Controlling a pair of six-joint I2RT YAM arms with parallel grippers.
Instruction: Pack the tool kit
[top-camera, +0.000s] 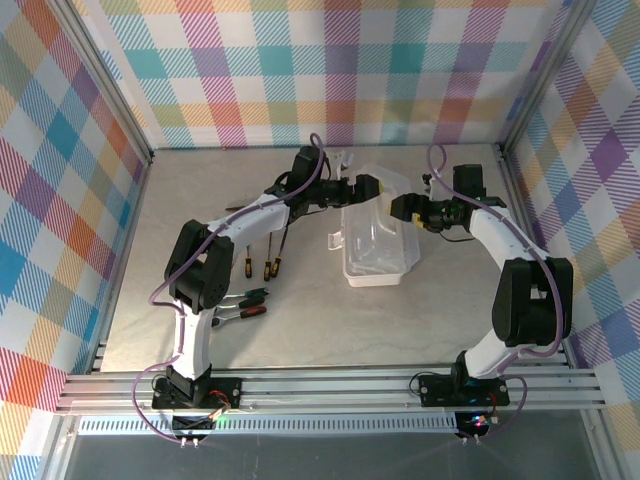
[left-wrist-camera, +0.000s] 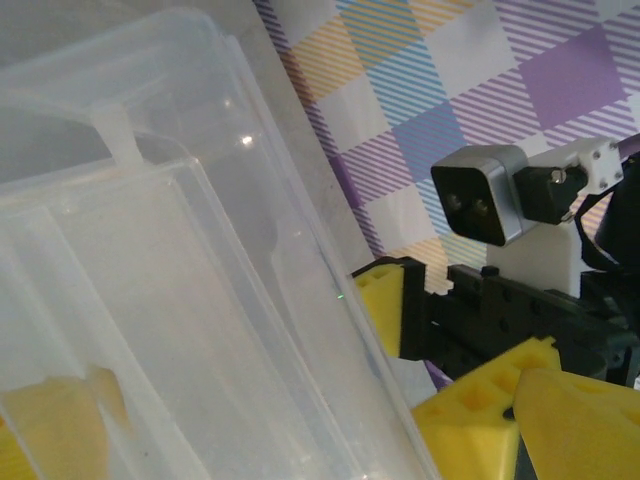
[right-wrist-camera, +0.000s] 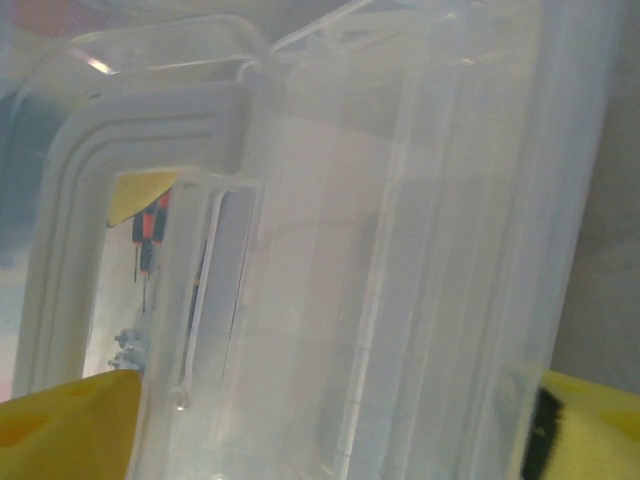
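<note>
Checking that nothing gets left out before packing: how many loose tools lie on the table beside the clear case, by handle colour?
Orange-handled screwdrivers: 3
Green-handled tool: 1
Red-handled tool: 1
Total: 6 that I can tell apart, counting a thin one further back.

Clear rectangular case (top-camera: 378, 245) mid-table; orange-handled screwdrivers (top-camera: 257, 268) and red- and green-handled tools (top-camera: 245, 305) flat, left of it

We see our left arm (top-camera: 205, 275) and right arm (top-camera: 525, 300): white links, black joints, lilac cables (top-camera: 152, 293), yellow finger pads (left-wrist-camera: 570, 420).
</note>
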